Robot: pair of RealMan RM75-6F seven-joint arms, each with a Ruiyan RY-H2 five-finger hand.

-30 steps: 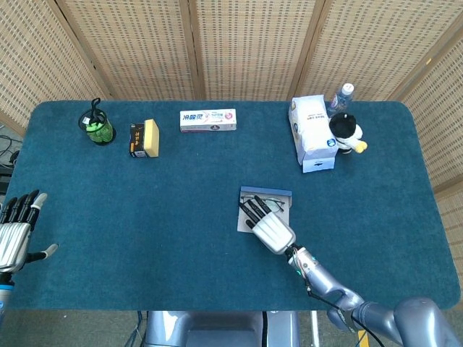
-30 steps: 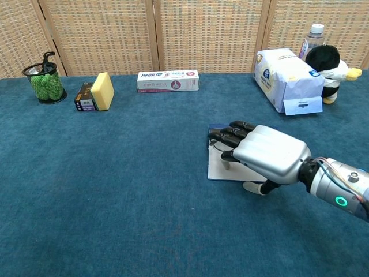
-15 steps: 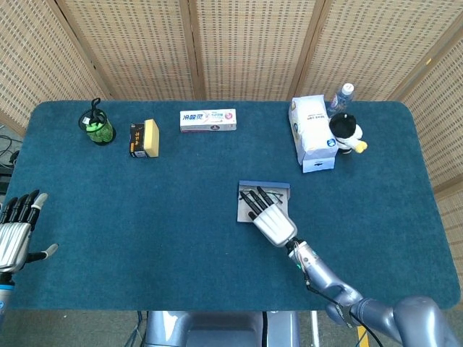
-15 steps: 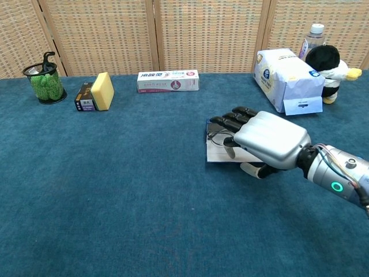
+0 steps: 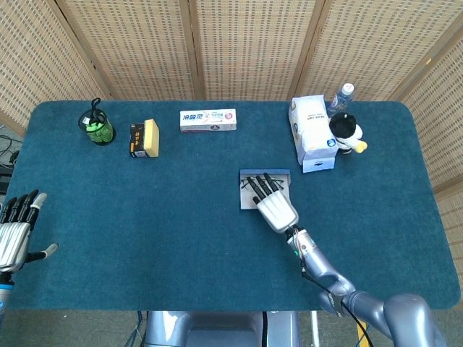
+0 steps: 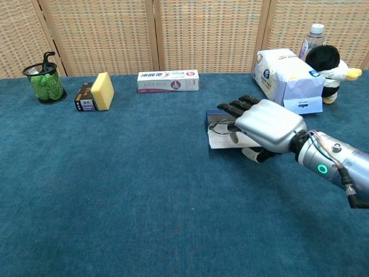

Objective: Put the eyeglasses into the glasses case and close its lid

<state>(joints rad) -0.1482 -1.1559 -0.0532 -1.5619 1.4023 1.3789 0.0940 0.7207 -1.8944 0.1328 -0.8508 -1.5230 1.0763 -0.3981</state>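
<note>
The glasses case (image 5: 247, 196) is a flat pale tray with a blue far rim, lying open at the table's middle. Thin wire eyeglasses (image 6: 217, 128) lie inside it, mostly hidden under my right hand (image 5: 275, 208). That hand lies palm down over the case (image 6: 218, 140), its dark fingers (image 6: 233, 107) stretched toward the blue rim and gripping nothing; the chest view shows my right hand (image 6: 267, 123) covering the case's right half. My left hand (image 5: 14, 230) hovers at the table's near left edge, fingers spread and empty.
A tissue pack (image 5: 312, 133), a bottle (image 5: 343, 95) and a plush penguin (image 5: 348, 133) stand at the far right. A toothpaste box (image 5: 208, 120), a yellow sponge with a black box (image 5: 145, 138) and a green mesh cup (image 5: 97, 127) line the far side.
My right hand has slid away from me across the table with the case under it; the case now sits farther from the near edge. The left hand has not moved.
</note>
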